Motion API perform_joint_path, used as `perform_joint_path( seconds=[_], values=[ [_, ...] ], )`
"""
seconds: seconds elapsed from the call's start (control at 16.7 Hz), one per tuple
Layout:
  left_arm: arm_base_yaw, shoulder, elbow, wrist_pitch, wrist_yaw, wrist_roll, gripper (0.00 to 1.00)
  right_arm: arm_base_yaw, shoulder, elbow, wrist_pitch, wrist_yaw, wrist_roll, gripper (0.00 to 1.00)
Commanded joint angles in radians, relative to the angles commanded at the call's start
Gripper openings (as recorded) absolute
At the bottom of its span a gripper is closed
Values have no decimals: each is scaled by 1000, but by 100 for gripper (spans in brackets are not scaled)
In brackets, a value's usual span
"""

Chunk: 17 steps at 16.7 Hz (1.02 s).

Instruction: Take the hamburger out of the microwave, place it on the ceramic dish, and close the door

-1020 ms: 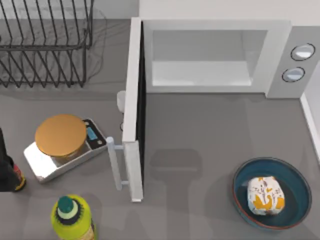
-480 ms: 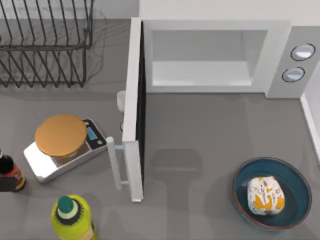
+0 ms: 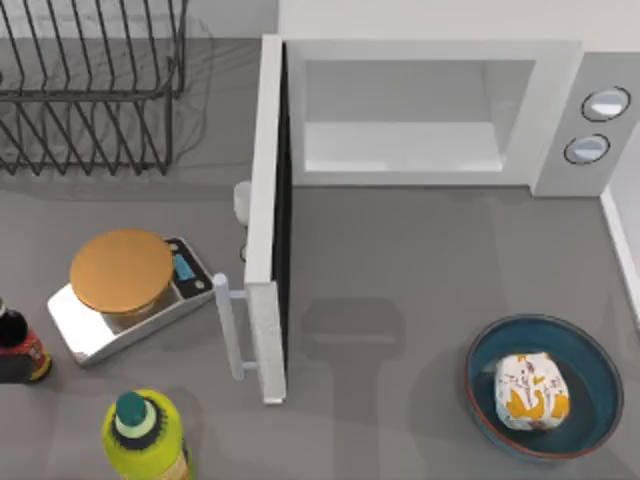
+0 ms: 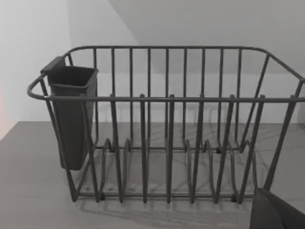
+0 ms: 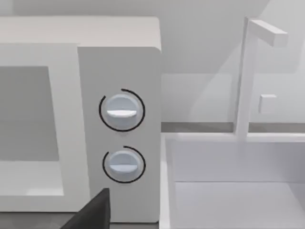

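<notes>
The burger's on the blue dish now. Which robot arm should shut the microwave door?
Probably the left. The door stands open at the microwave's left edge, its handle facing the table's left side; the hamburger already lies in the ceramic dish.

The microwave [image 3: 440, 110] is sitting at the far side of the table, its door [image 3: 268, 220] standing wide open and reaching toward the near edge. The hamburger [image 3: 531, 391] is lying in the ceramic dish [image 3: 485, 385] at the near right. Left of the door, a kitchen scale [image 3: 125, 290] is resting between a wire rack [image 3: 90, 85] farther back and a green-capped bottle [image 3: 143, 435] nearer.
</notes>
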State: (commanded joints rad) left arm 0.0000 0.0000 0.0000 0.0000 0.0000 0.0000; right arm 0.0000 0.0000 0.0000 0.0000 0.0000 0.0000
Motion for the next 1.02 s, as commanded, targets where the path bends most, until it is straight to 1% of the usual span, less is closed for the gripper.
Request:
perform_joint_path(
  seconds=[0.3,0.42,0.54,0.72,0.84,1.02],
  values=[
    [3,-1,0,-1,3,0,0,0,0,0,0,0,0,100],
    [40,-10,3,-13,40,0,0,0,0,0,0,0,0,100],
    [119,-28,8,-35,119,0,0,0,0,0,0,0,0,100],
    [281,-58,16,-73,281,-1,0,0,0,0,0,0,0,100],
    [372,-75,21,-96,372,-1,0,0,0,0,0,0,0,100],
    [457,-93,26,-119,457,-2,0,0,0,0,0,0,0,100]
  ],
)
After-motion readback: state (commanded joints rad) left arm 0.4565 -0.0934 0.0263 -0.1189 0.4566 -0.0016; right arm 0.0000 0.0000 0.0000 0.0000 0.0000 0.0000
